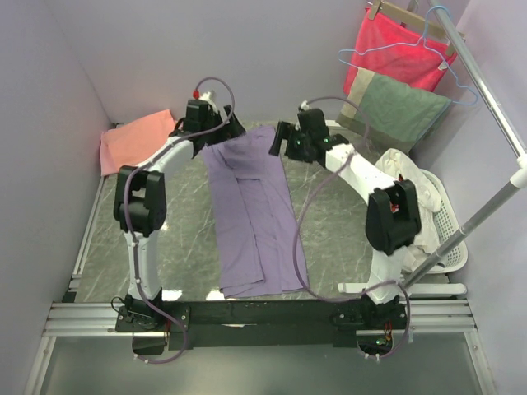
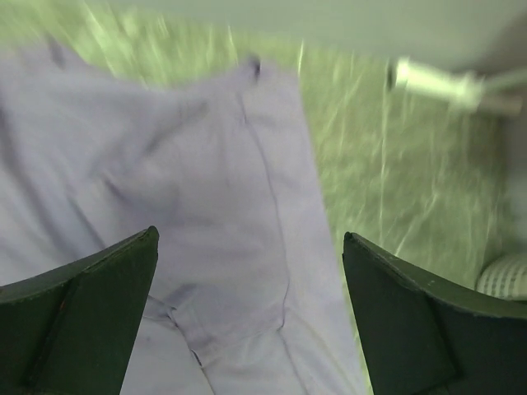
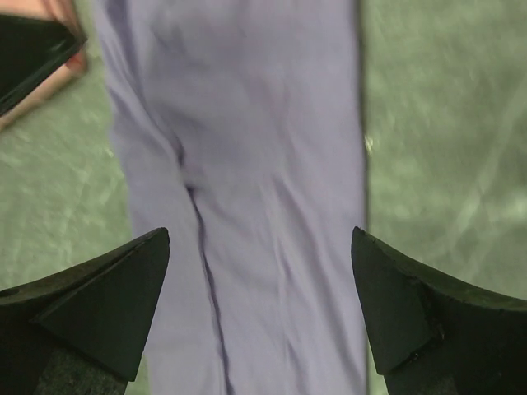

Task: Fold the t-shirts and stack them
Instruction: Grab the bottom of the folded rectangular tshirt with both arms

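The lavender-purple t-shirt (image 1: pixel 251 210) lies folded into a long strip down the middle of the table, from the far end to the near edge. The salmon-pink t-shirt (image 1: pixel 136 138) lies at the far left corner. My left gripper (image 1: pixel 216 125) hovers at the strip's far left corner, open and empty; in its wrist view the purple cloth (image 2: pixel 206 206) lies between the fingers (image 2: pixel 90 304). My right gripper (image 1: pixel 280 141) hovers at the strip's far right edge, open and empty, with purple cloth (image 3: pixel 263 189) below its fingers (image 3: pixel 420 321).
A white laundry basket (image 1: pixel 440 222) with pale cloth stands at the right. A bright red cloth (image 1: pixel 395 49) and a grey-green towel (image 1: pixel 395 107) hang at the back right by a blue hanger (image 1: pixel 436 49) and a metal rail (image 1: pixel 494 107).
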`<action>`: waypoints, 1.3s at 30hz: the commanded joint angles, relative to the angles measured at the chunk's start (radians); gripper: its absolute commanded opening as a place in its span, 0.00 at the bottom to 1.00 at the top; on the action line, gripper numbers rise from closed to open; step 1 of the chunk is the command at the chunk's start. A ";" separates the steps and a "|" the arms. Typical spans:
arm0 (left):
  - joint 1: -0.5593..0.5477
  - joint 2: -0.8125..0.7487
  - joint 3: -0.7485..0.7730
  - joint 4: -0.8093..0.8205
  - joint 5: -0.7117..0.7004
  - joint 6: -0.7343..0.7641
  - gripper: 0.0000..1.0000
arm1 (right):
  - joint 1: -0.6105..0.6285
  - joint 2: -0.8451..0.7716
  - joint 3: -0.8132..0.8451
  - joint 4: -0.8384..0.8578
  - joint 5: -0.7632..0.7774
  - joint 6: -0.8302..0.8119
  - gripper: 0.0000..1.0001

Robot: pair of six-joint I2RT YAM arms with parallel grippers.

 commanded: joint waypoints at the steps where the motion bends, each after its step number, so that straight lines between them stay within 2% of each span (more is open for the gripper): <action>1: 0.035 -0.102 -0.023 0.002 -0.202 0.021 0.99 | -0.020 0.176 0.210 -0.021 -0.163 -0.037 0.96; 5: 0.093 -0.001 0.024 -0.026 -0.128 0.018 1.00 | -0.020 0.259 0.251 -0.001 -0.254 -0.028 0.96; 11: 0.128 0.162 0.150 -0.026 -0.022 0.031 0.99 | -0.020 0.270 0.150 0.114 -0.366 -0.029 0.96; 15: 0.128 0.220 0.210 0.005 0.063 0.034 0.99 | -0.020 0.302 0.146 0.116 -0.362 -0.046 0.96; 20: 0.127 0.277 0.283 -0.004 0.094 0.035 0.99 | -0.020 0.331 0.156 0.088 -0.359 -0.046 0.96; 27: 0.122 0.498 0.642 -0.160 0.122 0.055 0.99 | -0.020 0.314 0.076 0.088 -0.340 -0.026 0.97; 29: 0.122 0.535 0.672 -0.185 0.108 0.058 0.99 | -0.020 0.310 0.056 0.097 -0.339 -0.026 0.97; 34: 0.124 0.451 0.518 -0.082 0.105 0.051 0.99 | -0.018 0.310 0.045 0.093 -0.314 -0.025 0.97; 35: 0.124 0.455 0.527 -0.094 0.113 0.049 0.99 | -0.021 0.316 0.051 0.082 -0.300 -0.020 0.98; 39: 0.124 0.573 0.748 -0.173 0.183 0.035 1.00 | -0.020 0.314 0.039 0.068 -0.290 -0.013 0.98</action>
